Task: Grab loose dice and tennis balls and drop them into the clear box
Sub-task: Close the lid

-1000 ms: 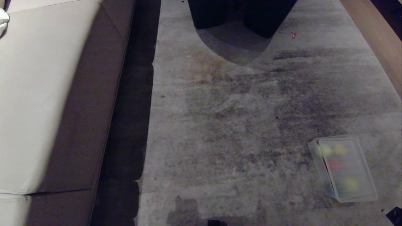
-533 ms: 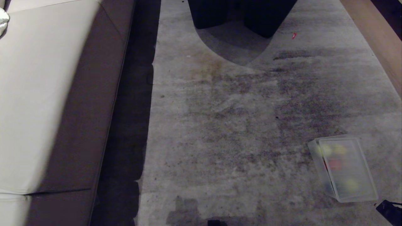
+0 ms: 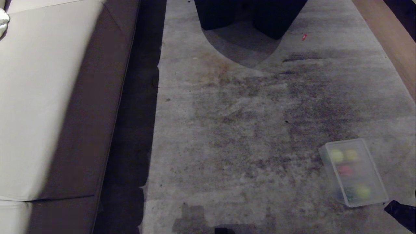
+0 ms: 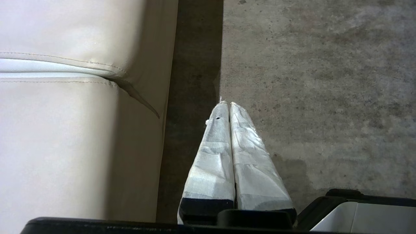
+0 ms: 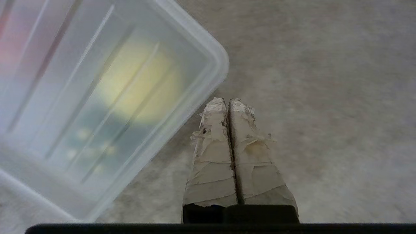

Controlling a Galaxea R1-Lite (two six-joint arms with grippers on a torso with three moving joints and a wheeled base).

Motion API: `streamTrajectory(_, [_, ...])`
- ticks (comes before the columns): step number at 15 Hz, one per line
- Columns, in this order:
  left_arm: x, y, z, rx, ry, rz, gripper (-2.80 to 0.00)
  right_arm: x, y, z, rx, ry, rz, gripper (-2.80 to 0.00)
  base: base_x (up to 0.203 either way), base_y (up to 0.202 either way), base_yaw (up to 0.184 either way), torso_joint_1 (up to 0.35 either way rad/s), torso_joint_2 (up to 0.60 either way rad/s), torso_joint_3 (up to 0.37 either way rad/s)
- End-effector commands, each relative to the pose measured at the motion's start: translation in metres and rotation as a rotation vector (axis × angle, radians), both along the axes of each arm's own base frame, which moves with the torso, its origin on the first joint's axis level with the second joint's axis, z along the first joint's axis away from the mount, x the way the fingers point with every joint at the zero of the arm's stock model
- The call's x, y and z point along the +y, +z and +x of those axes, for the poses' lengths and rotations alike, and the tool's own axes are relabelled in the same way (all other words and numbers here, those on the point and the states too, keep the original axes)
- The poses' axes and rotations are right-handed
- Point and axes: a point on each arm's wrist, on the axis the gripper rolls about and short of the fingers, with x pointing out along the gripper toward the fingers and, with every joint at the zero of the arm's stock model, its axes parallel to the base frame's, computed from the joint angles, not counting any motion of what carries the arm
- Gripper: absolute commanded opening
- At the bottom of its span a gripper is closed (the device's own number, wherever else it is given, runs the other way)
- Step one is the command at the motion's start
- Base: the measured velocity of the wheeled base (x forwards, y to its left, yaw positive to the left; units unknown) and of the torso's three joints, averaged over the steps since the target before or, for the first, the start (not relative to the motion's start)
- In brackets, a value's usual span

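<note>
Head view — clear box (image 3: 354,172): one, on the grey carpet (image 3: 247,130) at the lower right, its ribbed lid on top, long side running away from the robot.
Head view — contents: blurred through the plastic; two yellow-green blobs at the far end, one red die (image 3: 344,170) in the middle, one yellow-green blob and a dark green patch at the near end. Which blobs are tennis balls and which are dice cannot be told.
Head view — loose items: one small red scrap (image 3: 304,37) far up the carpet.
Head view — surroundings: one pale sofa (image 3: 48,97) along the left, one dark piece of furniture (image 3: 247,16) at the top.
Head view — right gripper (image 3: 401,213): a dark part shows at the lower right corner, just beside the box's near end.
Left wrist view — left gripper (image 4: 226,105): one, jaws pressed together and empty, over the carpet edge next to the sofa.
Right wrist view — right gripper (image 5: 226,101): jaws closed on nothing, tips just beside a corner of the box, not visibly touching.
Right wrist view — through the lid: one yellow-green ball (image 5: 139,87), one dark green die (image 5: 94,146) with pale pips, a red blur at the edge.
</note>
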Motion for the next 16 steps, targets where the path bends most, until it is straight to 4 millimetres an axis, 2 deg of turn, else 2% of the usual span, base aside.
streamTrajectory(1, [0.0, 0.0, 0.0, 0.002, 0.0, -0.001, -2.8, 0.002, 0.0, 0.003, -0.003, 0.009, -0.006, -2.8, 0.0, 0.0, 0.0, 0.0, 0.0, 0.0])
streamTrajectory(7, [0.0, 0.0, 0.0, 0.001, 0.0, -0.001, -2.8, -0.002, 0.007, -0.012, 0.055, -0.004, -0.09, -2.8, 0.0, 0.0, 0.0, 0.0, 0.0, 0.0])
streamTrajectory(9, [0.0, 0.0, 0.0, 0.002, 0.0, -0.001, -2.8, 0.002, 0.021, -0.017, 0.06, 0.0, -0.095, -2.8, 0.0, 0.0, 0.0, 0.0, 0.0, 0.0])
streamTrajectory(12, [0.0, 0.0, 0.0, 0.002, 0.0, -0.001, -2.8, 0.009, 0.064, -0.02, 0.033, 0.015, -0.114, -2.8, 0.0, 0.0, 0.0, 0.0, 0.0, 0.0])
streamTrajectory(14, [0.0, 0.0, 0.0, 0.002, 0.0, -0.001, -2.8, 0.02, 0.107, -0.019, -0.009, 0.066, -0.127, -2.8, 0.0, 0.0, 0.0, 0.0, 0.0, 0.0])
streamTrajectory(16, [0.0, 0.0, 0.0, 0.002, 0.0, -0.001, -2.8, 0.039, 0.154, -0.017, -0.044, 0.13, -0.137, -2.8, 0.0, 0.0, 0.0, 0.0, 0.0, 0.0])
